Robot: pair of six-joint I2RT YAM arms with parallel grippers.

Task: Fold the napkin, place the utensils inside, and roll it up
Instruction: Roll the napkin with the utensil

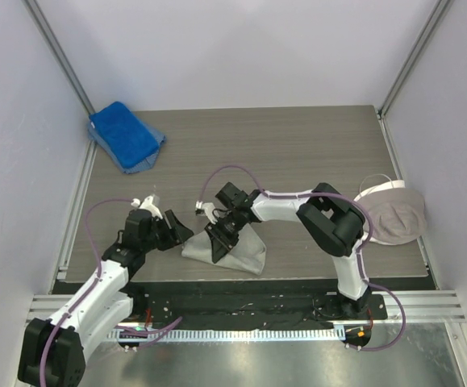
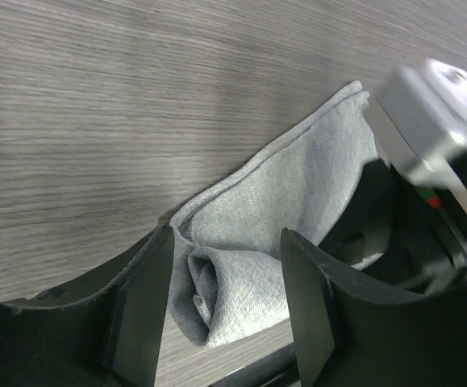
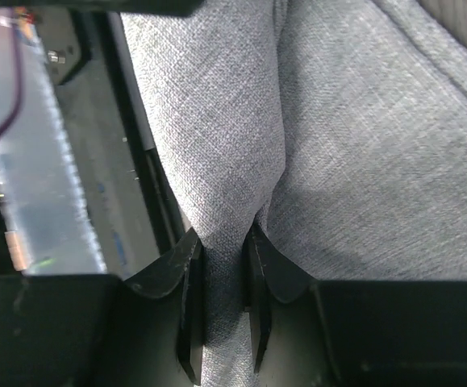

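Observation:
The light grey napkin (image 1: 245, 256) lies bunched near the table's front edge, between the two arms. In the left wrist view one end of the napkin (image 2: 281, 193) is rolled into a loose coil. My left gripper (image 1: 181, 233) is open, and its jaws (image 2: 227, 250) stand either side of that coiled end without squeezing it. My right gripper (image 1: 219, 242) is over the napkin's middle. In the right wrist view my right gripper (image 3: 223, 246) is shut on a raised fold of the napkin (image 3: 362, 121). The utensils are hidden or out of view.
A bright blue towel (image 1: 124, 135) lies at the back left corner. A beige-grey cloth with a white edge (image 1: 394, 214) hangs over the table's right side. Just in front of the napkin are the dark front edge and the metal rail (image 1: 241, 326).

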